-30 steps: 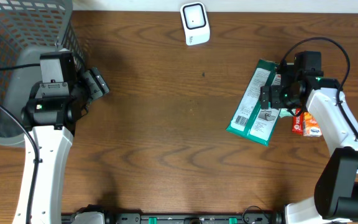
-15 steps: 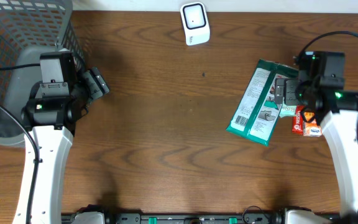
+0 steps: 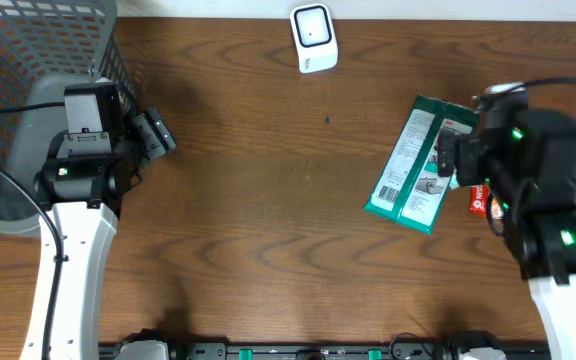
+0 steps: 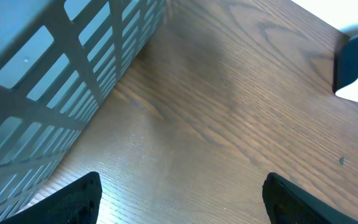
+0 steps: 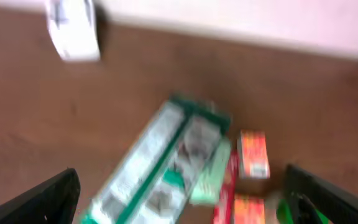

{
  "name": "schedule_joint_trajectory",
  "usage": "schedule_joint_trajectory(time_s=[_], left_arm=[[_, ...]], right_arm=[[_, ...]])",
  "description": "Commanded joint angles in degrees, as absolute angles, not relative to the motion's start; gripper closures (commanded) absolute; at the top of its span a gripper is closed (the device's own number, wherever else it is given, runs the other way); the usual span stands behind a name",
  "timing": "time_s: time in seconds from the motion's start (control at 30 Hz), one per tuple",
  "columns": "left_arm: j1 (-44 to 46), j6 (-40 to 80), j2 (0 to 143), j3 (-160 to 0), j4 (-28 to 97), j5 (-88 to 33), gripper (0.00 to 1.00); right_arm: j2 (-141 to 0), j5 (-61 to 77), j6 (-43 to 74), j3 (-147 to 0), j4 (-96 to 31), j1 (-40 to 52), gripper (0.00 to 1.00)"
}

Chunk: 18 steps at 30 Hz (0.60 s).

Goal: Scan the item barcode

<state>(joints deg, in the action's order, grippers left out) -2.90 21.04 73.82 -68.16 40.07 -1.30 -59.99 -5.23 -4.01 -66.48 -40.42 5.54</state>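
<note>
A green and white packet (image 3: 410,163) lies flat at the table's right, a barcode printed near its lower left end; the blurred right wrist view also shows the packet (image 5: 157,165). The white scanner (image 3: 313,38) stands at the back centre, seen as a scanner (image 5: 73,28) at that view's upper left. My right gripper (image 5: 180,186) hangs open high above the packet, holding nothing; from overhead the right gripper (image 3: 448,158) covers the packet's right edge. My left gripper (image 4: 182,186) stands open over bare wood, far left beside the basket (image 3: 28,60).
Small goods lie right of the packet: a pale green sachet (image 5: 210,174), a red packet (image 5: 225,186) and two orange boxes (image 5: 253,152). The grey wire basket wall (image 4: 55,93) runs close along the left gripper's left side. The left arm (image 3: 73,200) stands at the table's left.
My right arm has lifted away from the packet and shifted slightly toward the back right, still open. The packet and the left arm have not moved.
</note>
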Motion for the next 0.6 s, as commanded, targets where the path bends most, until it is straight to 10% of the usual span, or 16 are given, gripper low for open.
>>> schedule_joint_trajectory(time_s=[0.0,0.57], left_arm=[[-3.20,21.10,73.73,-68.47,40.07,-0.38,0.16],[-3.20,21.10,73.73,-68.47,40.07,-0.38,0.16]], right_arm=[[-53.43,-0.40,-4.58,-66.57,-33.85,5.85,0.01],[-19.05,11.05,-7.38,-40.49,9.61,5.85,0.01]])
